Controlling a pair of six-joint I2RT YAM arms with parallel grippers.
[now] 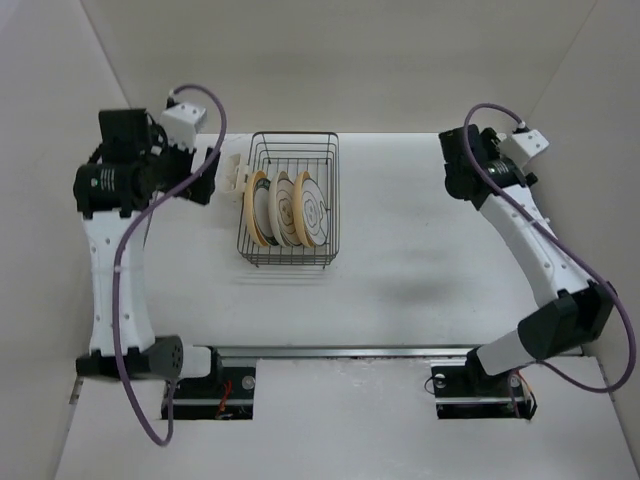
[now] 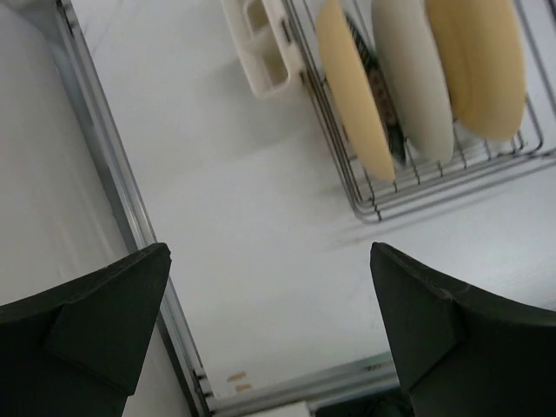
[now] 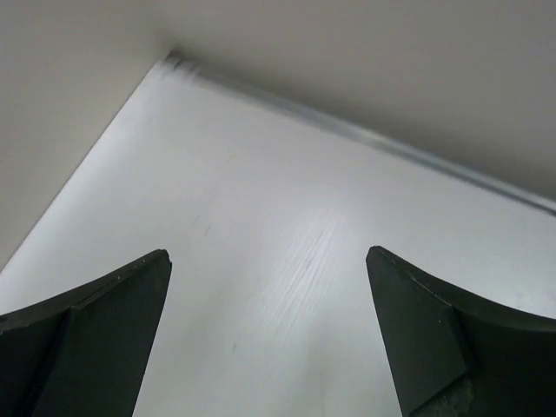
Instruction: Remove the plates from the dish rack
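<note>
1. Black fingers (image 2: pixel 87 321) fill the bottom corners of the left wrist view. They belong to the left gripper (image 2: pixel 269 269). They are spread wide, and nothing is between them.
2. From above, the left arm (image 1: pixel 110 270) reaches up the left side of the table (image 1: pixel 420 270). A purple cable (image 1: pixel 130 240) loops along it. The gripper hangs over bare table, near the left side of the dish rack (image 1: pixel 290 262).
3. A small cream piece (image 2: pixel 265 52) is stuck on the left side of the rack. It has little open boxes in it.
4. The black wire rack sits in the middle of the table, toward the far side, between the two arms.
5. The plates (image 1: pixel 285 208) stand on edge inside the rack, side by side in a row. None of them is out on the table.
6. In the left wrist view, going left to right, come a yellow-tan plate (image 2: pixel 352 87), a thin bit of a dark patterned plate (image 2: pixel 380 95) just behind it, a cream plate (image 2: pixel 415 78), and a second yellow-tan plate (image 2: pixel 478 61).
7. From above, two plates show white faces with dark rings.
8. The right arm (image 1: pixel 540 250) bends up the right side of the table.
9. The right gripper (image 3: pixel 269 269) is wide open too and holds nothing. It hangs over bare table by the far right corner, next to the wall (image 3: pixel 347 52), well apart from the rack.
</note>
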